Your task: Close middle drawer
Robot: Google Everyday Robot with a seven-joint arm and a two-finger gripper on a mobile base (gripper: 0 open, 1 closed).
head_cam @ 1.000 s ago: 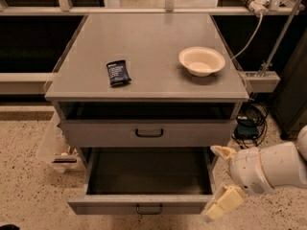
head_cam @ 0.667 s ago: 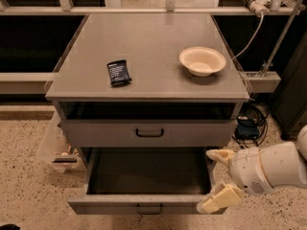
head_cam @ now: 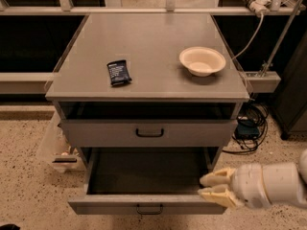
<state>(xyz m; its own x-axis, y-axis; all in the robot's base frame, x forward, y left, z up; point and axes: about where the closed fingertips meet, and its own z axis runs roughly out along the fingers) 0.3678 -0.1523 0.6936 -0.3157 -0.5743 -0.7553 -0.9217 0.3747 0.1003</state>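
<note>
The middle drawer (head_cam: 105, 205) looks matt grey metal, and the gripper (head_cam: 207, 186) at its front right corner looks smooth cream plastic.

The cream gripper (head_cam: 207, 186) sits at the right front of the open, wide grey metal middle drawer (head_cam: 110, 205) and hides 1 corner of it. Its white arm (head_cam: 273, 185) is cut off by the right edge. The print on the small black packet (head_cam: 118, 73) is too small to read. The clear plastic bin (head_cam: 53, 147) is partly hidden behind the grey metal cabinet (head_cam: 153, 47).
</note>
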